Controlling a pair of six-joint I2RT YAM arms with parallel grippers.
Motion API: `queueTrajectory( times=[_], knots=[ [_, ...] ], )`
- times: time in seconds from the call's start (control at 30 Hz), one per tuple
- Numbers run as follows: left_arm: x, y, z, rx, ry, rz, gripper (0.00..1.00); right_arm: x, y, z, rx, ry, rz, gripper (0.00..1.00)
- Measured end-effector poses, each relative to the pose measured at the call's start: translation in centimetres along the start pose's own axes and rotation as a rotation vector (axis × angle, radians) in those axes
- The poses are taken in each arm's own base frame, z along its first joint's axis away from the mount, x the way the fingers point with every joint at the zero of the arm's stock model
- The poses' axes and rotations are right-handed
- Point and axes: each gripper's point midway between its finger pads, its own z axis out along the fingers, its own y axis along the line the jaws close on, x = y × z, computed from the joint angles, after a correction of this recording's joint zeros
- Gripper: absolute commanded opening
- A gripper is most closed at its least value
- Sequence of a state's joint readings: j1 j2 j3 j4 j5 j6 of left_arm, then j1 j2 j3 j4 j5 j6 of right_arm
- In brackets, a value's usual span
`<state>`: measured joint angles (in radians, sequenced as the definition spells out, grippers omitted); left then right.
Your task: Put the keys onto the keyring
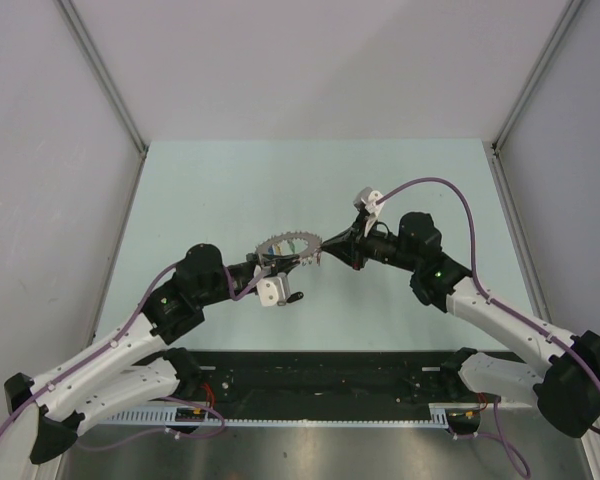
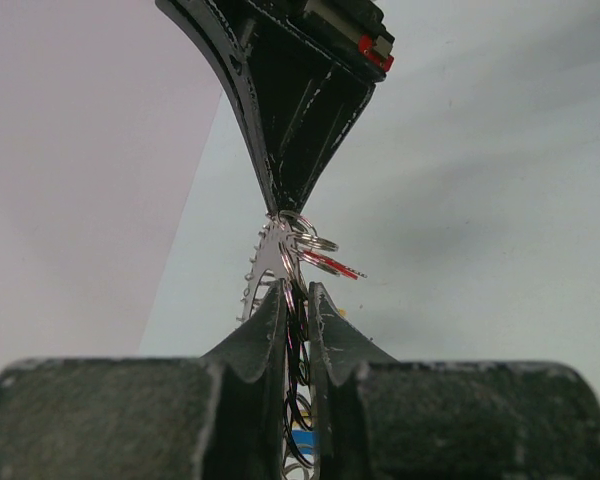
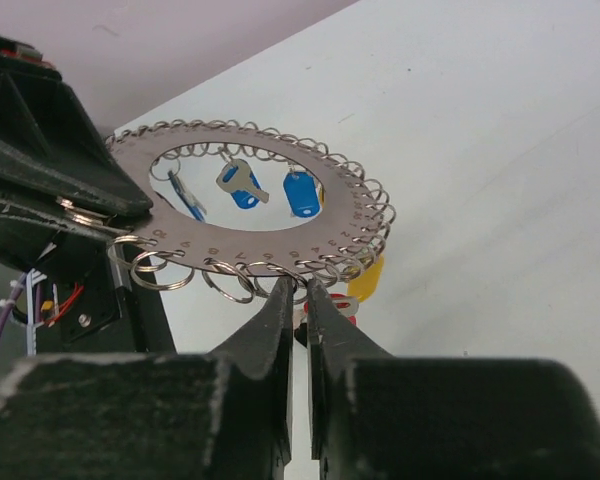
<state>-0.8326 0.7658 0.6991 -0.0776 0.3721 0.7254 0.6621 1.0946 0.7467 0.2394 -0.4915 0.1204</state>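
- The pale desk (image 1: 230, 190) lies under both tools, and grey walls close it in on three sides.
- Ahead and to the left of the right tool (image 3: 298, 295) stands the left tool (image 2: 298, 300). Only the ring (image 3: 240, 240) is between their tips.
- Small wire loops (image 3: 160, 270) crowd the rim just in front of the right tool's tips. A yellow tag (image 3: 370, 277) hangs just beyond them, to the right.
- Both arms reach inward from the near edge and meet tip to tip above the desk — the ring is held off it.
- The left tool is clamped on the ring's left edge as the right tool sees it, one finger on each face.
- The right tool's jaws are almost together, with their tips at the ring's near rim. Whether they pinch a loop I cannot tell.
- The ring is a flat silver disc with a wide hole and small marks stamped along its rim.
- Blue-headed keys (image 3: 300, 192) hang below it and show through the hole — something red sits low by the right tool's tips.
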Motion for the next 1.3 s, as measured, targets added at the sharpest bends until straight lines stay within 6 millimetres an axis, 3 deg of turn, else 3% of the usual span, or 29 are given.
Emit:
queueTrajectory(
  times=[0.63,0.8,1.0,1.13,1.3],
  knots=[
    [0.0,0.1,0.0,-0.003,0.0,-0.001,0.0,-1.9,-0.1,-0.4,0.084,-0.046,-0.067,0.0],
    [0.0,0.1,0.0,-0.003,0.0,-0.002,0.0,-1.5,0.3,-0.5,0.076,-0.03,-0.061,0.01],
    [0.0,0.0,0.0,-0.003,0.001,-0.002,0.0,-0.9,0.4,-0.5,0.074,-0.006,-0.051,0.1],
    [0.0,0.1,0.0,-0.003,0.001,-0.002,0.0,-0.3,0.3,-0.5,0.079,0.017,-0.04,0.23],
    [0.0,0.1,0.0,-0.003,0.0,-0.002,0.0,0.4,0.1,-0.3,0.081,0.04,-0.027,0.28]
  ],
)
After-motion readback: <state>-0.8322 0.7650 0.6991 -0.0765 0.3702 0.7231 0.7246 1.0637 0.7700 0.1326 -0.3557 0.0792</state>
